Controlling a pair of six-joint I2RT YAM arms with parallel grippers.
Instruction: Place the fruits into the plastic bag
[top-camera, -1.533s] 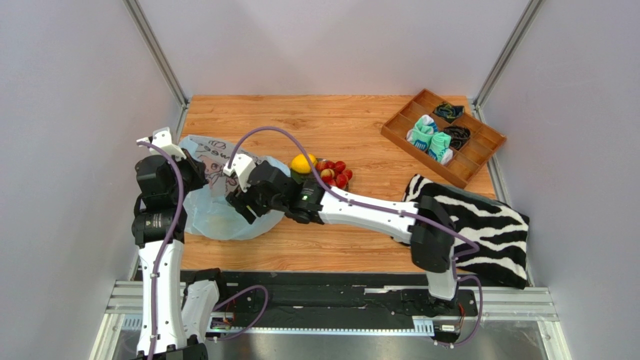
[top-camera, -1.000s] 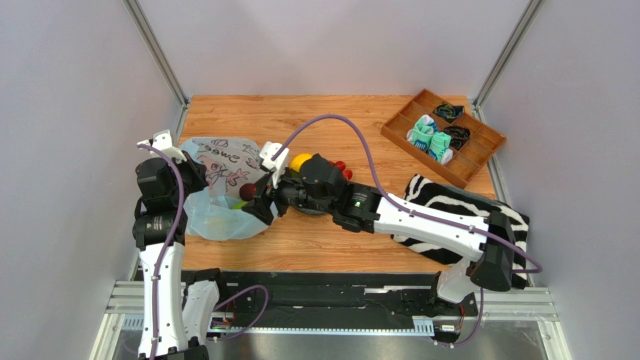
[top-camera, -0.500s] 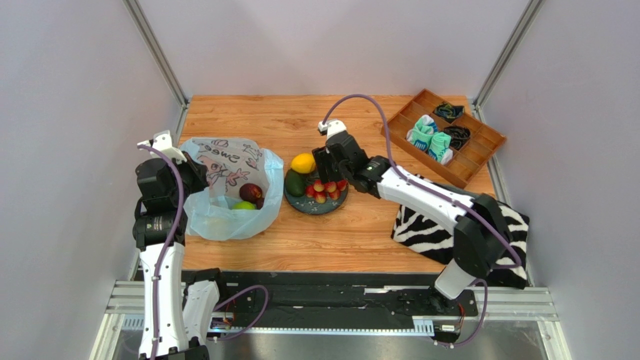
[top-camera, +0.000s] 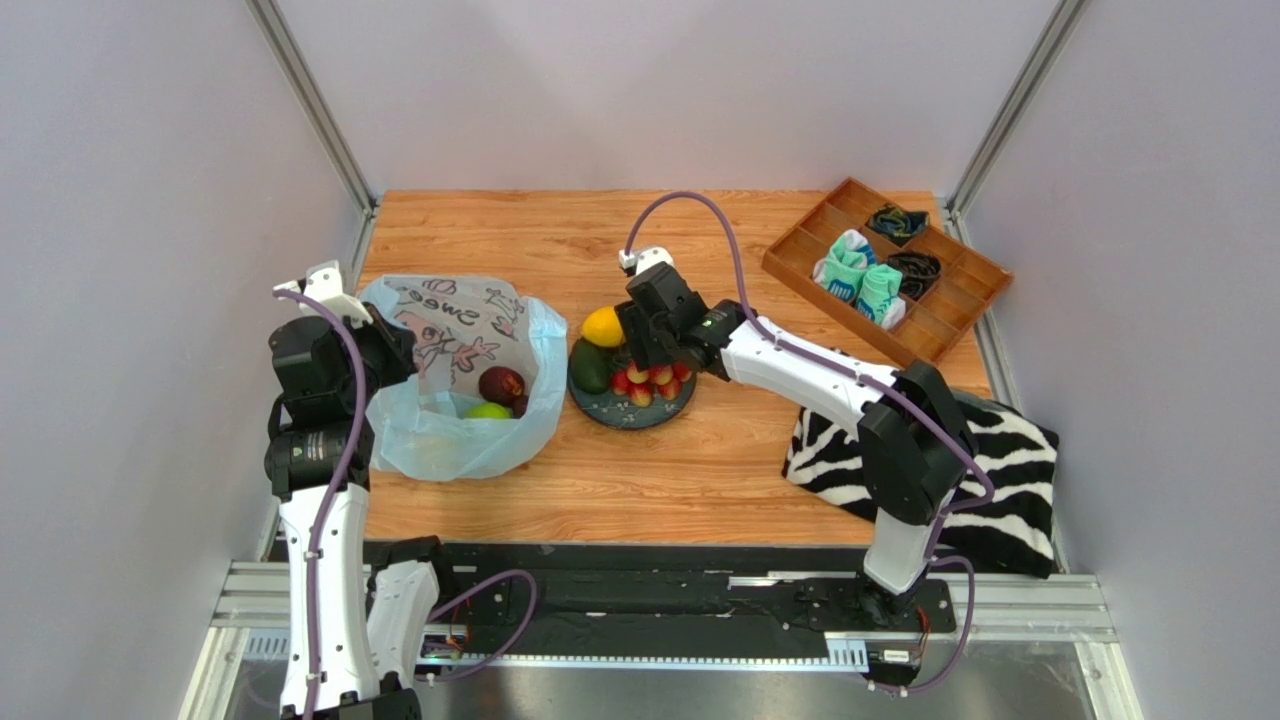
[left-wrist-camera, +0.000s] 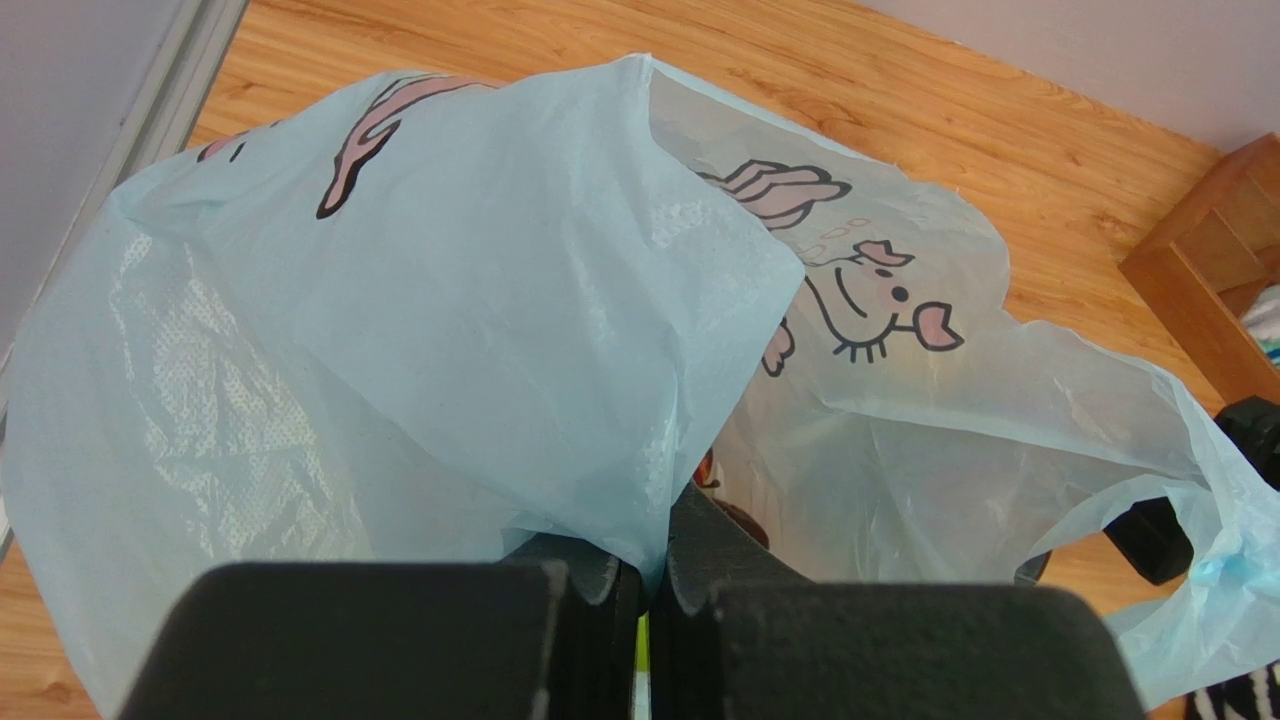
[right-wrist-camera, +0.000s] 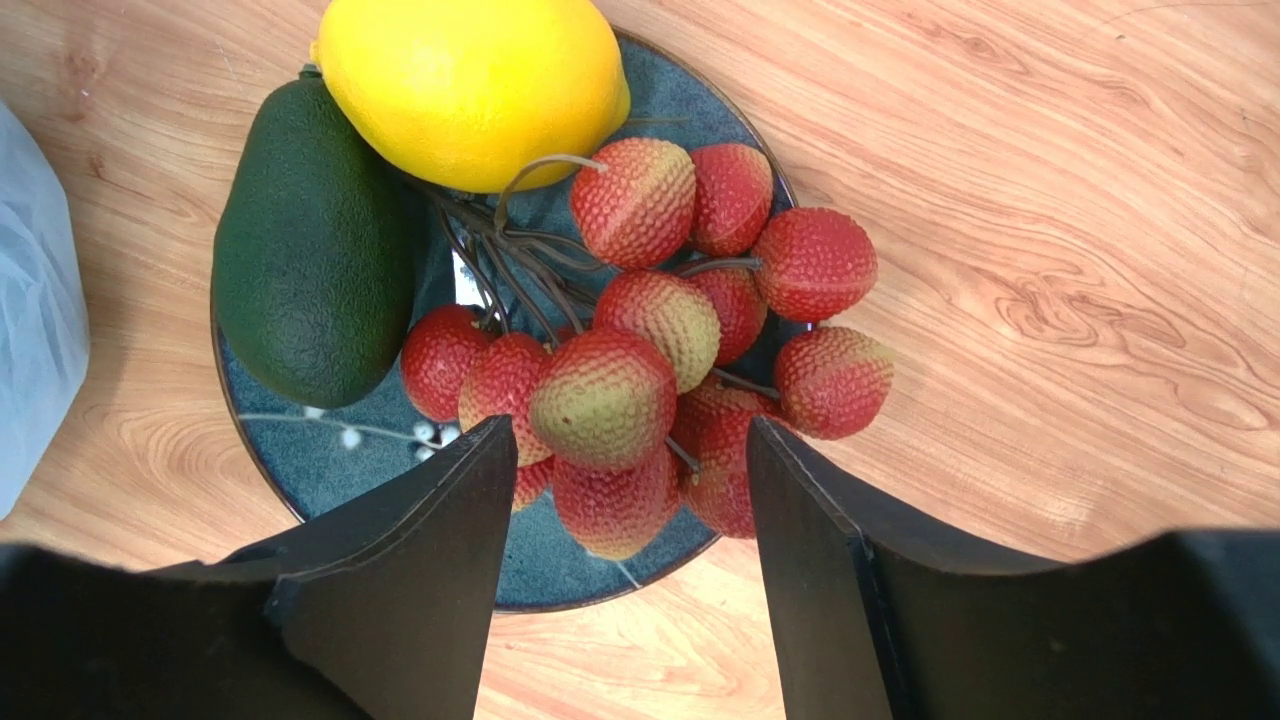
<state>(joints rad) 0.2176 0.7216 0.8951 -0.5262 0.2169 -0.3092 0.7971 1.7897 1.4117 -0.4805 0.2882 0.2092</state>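
The pale blue plastic bag (top-camera: 436, 393) lies at the left with its mouth held up. My left gripper (left-wrist-camera: 657, 563) is shut on the bag's (left-wrist-camera: 496, 300) rim. A dark red fruit (top-camera: 504, 386) and a green apple (top-camera: 486, 410) lie inside it. On the dark plate (right-wrist-camera: 323, 473) are a yellow lemon (right-wrist-camera: 469, 83), a dark green fruit (right-wrist-camera: 313, 248) and a bunch of small red fruits (right-wrist-camera: 661, 323). My right gripper (right-wrist-camera: 631, 435) hovers open just above the bunch's near side, its fingers either side of the lowest red fruits and gripping nothing.
A wooden compartment tray (top-camera: 887, 270) with rolled socks sits at the back right. A zebra-striped cloth (top-camera: 977, 450) lies at the right under my right arm. Bare wood lies in front of the plate (top-camera: 631, 416).
My right arm has swung from the bag's mouth over to the plate, leaving the dark red fruit in the bag, and its jaws have narrowed a little. The left gripper has kept its hold.
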